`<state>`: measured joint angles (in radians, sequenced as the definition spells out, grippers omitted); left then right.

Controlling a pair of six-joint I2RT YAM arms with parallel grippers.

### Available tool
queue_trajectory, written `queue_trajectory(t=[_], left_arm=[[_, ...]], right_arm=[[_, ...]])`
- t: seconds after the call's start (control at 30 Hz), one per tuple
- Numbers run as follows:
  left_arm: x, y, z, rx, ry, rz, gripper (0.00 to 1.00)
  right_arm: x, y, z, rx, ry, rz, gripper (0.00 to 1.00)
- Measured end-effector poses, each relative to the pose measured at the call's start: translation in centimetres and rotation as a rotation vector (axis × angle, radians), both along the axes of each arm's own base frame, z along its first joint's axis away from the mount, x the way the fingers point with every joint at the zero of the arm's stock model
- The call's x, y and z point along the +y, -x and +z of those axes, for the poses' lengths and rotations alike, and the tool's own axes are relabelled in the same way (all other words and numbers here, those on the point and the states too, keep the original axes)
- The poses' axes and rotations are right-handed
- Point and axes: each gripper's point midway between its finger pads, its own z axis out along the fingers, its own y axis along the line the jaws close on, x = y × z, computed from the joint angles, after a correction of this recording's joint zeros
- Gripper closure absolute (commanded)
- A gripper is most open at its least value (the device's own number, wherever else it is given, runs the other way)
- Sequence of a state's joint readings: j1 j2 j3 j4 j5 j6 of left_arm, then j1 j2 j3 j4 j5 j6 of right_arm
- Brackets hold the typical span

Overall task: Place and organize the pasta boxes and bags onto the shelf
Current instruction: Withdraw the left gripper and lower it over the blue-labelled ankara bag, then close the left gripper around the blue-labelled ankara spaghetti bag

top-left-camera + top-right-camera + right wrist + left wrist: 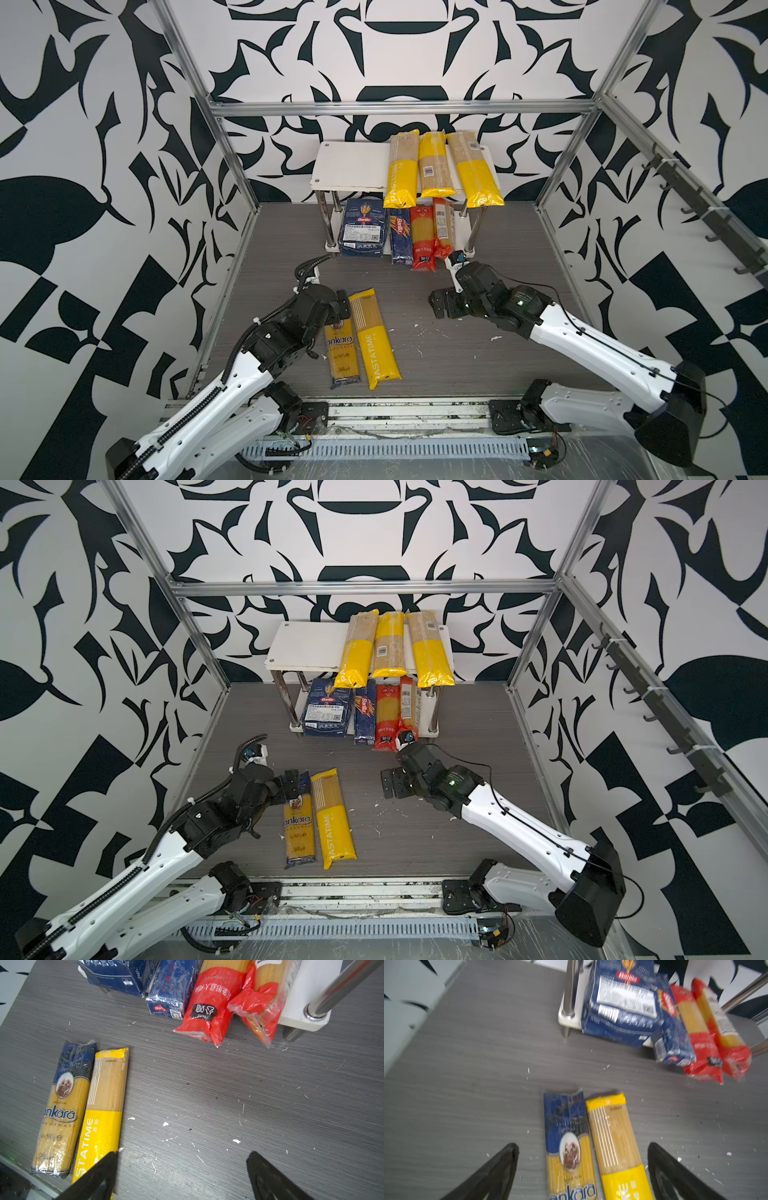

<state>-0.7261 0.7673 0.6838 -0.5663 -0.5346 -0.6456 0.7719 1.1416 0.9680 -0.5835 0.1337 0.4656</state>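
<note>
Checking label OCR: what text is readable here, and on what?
"ankara", "500g": blue bag
"ASTATIME": yellow bag beside it, first letter hidden
"Barilla": wide blue box, narrow blue box
Chinese characters: red bags
All other fine print: too small or blurred.

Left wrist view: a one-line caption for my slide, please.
Open left gripper above dark-blue-and-clear ankara spaghetti bag and yellow-and-clear spaghetti bag, side by side on grey table.
</note>
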Motion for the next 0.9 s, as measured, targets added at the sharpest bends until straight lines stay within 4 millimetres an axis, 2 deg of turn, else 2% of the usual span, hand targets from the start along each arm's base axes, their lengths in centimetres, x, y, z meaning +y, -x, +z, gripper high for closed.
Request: queue_trajectory(t=[0.23, 0.57, 0.9], left_arm=[[-1.0, 2.0, -3.6, 0.075, 0.029, -0.016, 0.01], [-1.1, 5.3, -9.9, 0.204, 0.049, 0.008, 0.01], [-2.6, 8.3, -13.6, 0.281, -0.021, 0.014, 0.01]], right_arm=[[0.2, 0.1, 0.1, 0.004, -0.014, 0.003, 0.00], [0.2, 0.3, 0.1, 0.009, -0.033, -0.004, 0.00], [0.3, 0.2, 0.2, 0.007, -0.044, -0.006, 0.00]])
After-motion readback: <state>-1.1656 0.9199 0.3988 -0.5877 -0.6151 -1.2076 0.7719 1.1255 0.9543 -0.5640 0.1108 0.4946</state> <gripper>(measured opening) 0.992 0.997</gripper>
